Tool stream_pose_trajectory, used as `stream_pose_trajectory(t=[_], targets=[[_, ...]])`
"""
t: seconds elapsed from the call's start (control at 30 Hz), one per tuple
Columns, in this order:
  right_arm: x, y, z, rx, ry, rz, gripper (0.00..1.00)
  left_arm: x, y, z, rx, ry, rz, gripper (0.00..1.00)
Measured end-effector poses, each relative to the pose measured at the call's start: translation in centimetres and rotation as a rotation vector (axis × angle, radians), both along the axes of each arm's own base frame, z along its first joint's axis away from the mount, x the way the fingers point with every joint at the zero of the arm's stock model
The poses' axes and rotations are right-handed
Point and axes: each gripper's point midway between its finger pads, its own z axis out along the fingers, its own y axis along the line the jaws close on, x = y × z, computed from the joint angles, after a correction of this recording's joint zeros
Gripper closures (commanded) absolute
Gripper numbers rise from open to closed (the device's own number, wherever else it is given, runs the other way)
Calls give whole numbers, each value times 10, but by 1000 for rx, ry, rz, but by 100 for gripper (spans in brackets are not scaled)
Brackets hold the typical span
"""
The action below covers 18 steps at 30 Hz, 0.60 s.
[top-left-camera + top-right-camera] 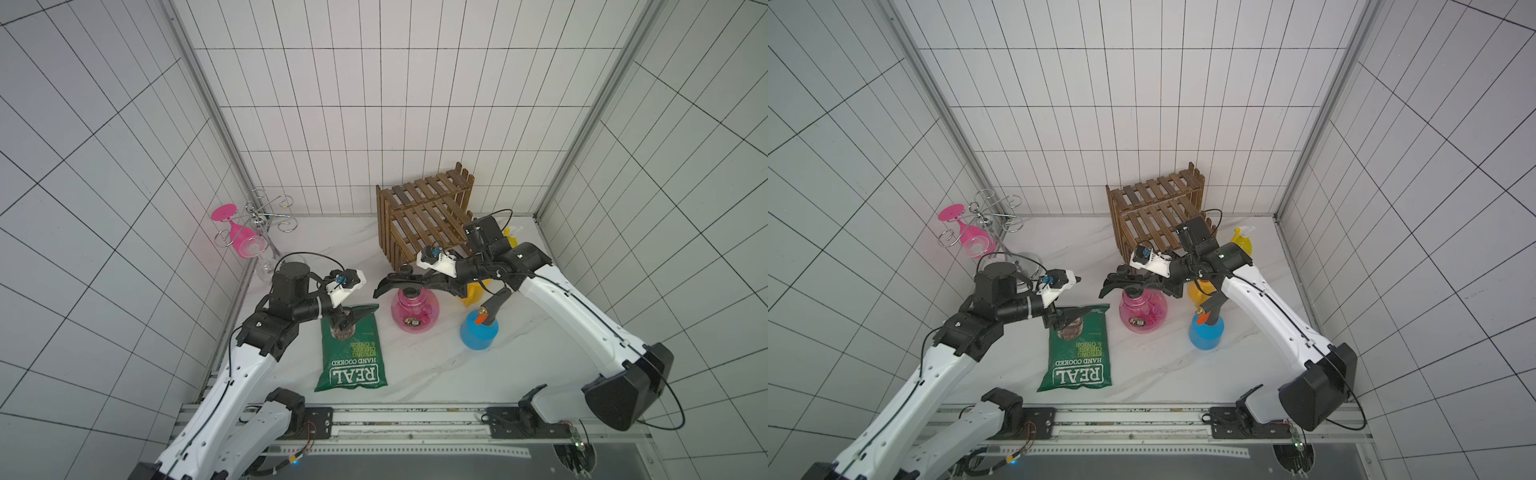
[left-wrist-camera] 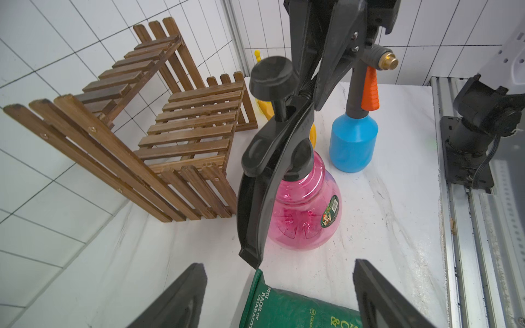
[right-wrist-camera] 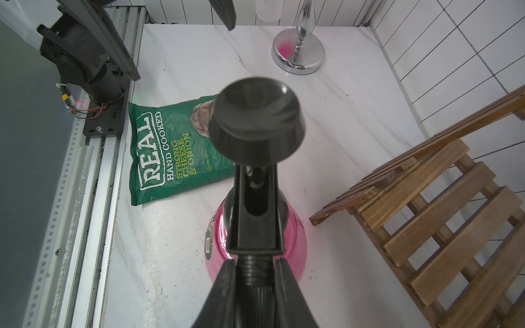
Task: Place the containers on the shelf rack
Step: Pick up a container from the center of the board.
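Observation:
The pink sprayer [image 1: 415, 313] stands upright mid-table, its black pump knob [image 3: 255, 113] on top. My right gripper [image 1: 430, 282] is shut on the ribbed black nozzle of its head [image 3: 255, 267]. The blue sprayer [image 1: 478, 332] with the orange trigger stands to its right. Behind that is the yellow watering can [image 1: 473, 293], partly hidden by my right arm. A small yellow spray bottle [image 1: 1241, 241] is at the back right. The wooden shelf rack [image 1: 424, 212] stands at the back with nothing on it. My left gripper [image 1: 343, 320] hangs open over the top of a green crisp bag.
The green crisp bag [image 1: 353, 357] lies flat front left of the pink sprayer. A chrome glass holder [image 1: 262, 216] with a pink glass [image 1: 241, 241] hanging from it stands at the back left, with a clear glass [image 1: 266, 268] next to it. A metal rail [image 1: 415, 415] runs along the front edge.

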Motion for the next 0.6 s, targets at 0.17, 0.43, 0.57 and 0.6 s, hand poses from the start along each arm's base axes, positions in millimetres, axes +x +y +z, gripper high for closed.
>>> stream_pose_trajectory(t=[0.17, 0.43, 0.57, 0.6], targets=[[-13, -4, 17, 47, -31, 30, 100, 3, -26, -2, 40, -12, -106, 9], [-21, -2, 22, 76, -15, 70, 100, 35, -43, -23, 111, 27, -98, 2], [-25, -1, 24, 89, -3, 87, 100, 32, -48, -18, 84, 13, -131, 15], [-26, -1, 25, 93, -1, 90, 100, 30, -49, -16, 73, 14, -146, 20]])
